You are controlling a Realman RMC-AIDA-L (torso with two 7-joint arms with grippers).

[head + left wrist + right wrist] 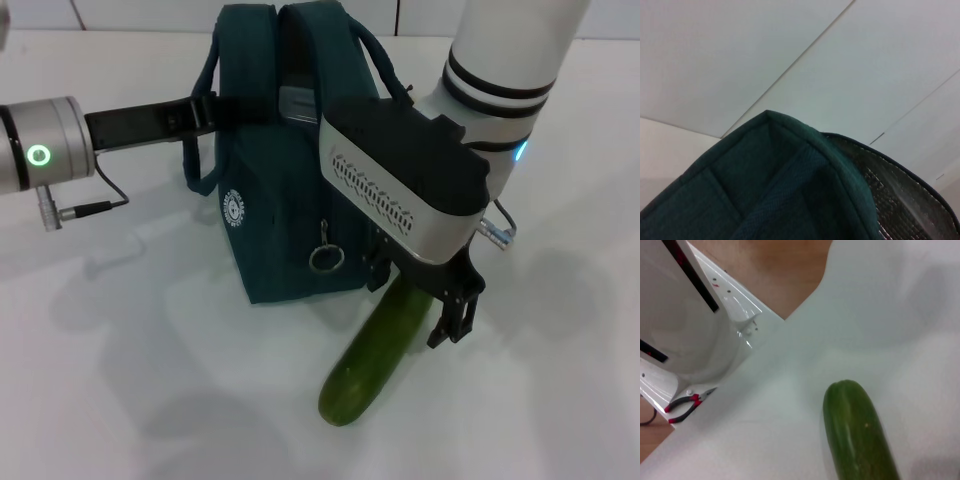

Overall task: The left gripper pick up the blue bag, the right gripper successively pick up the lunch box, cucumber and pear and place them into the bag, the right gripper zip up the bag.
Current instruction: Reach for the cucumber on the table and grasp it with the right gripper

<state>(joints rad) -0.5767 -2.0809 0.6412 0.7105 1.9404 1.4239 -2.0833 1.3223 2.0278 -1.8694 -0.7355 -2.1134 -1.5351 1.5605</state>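
Observation:
The blue bag stands upright at mid-table, its top open and its foil lining showing. My left gripper reaches in from the left and is shut on the bag's top rim by a loop handle. A pale, clear edge in the opening looks like the lunch box. The cucumber lies on the table in front of the bag's right side; its blunt end also shows in the cucumber close-up. My right gripper is low over the cucumber's far end, open, one finger on each side. The pear is out of view.
A ring zipper pull hangs on the bag's front, near a round white logo. The white table stretches left and in front. Red-handled pliers lie on the robot's white base beyond the table edge.

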